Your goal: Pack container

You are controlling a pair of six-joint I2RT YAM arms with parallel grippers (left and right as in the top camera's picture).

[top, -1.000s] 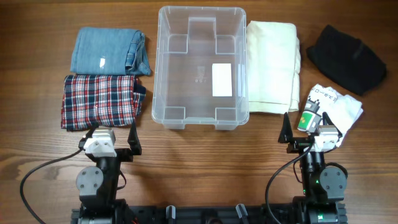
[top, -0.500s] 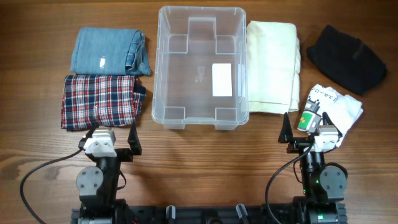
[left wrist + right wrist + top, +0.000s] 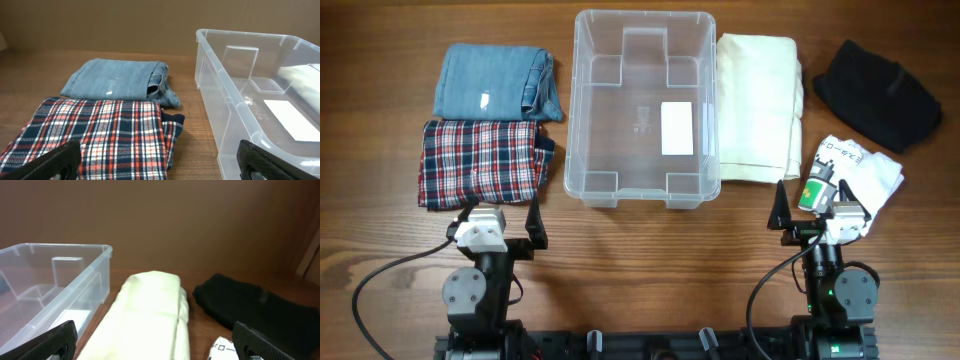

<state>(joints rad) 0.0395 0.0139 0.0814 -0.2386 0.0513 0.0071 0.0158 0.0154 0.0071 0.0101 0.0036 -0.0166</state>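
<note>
**Container laid empty at mid-table, clothing ranged on both sides**
The container (image 3: pixel 572 110) is set between plaid shirt (image 3: pixel 480 163) and cream cloth (image 3: pixel 757 105), seemingly so each pile is reached by the nearer arm; left gripper (image 3: pixel 501 215) and right gripper (image 3: pixel 818 208) are held wide, nothing gripped.

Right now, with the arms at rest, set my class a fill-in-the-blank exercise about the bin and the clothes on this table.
1. The bin holds no clothes, only a white ____.
2. The jeans lie on the bin's ____ side.
3. The rightmost cloth is coloured ____.

Missing words: label; left; black.
</note>
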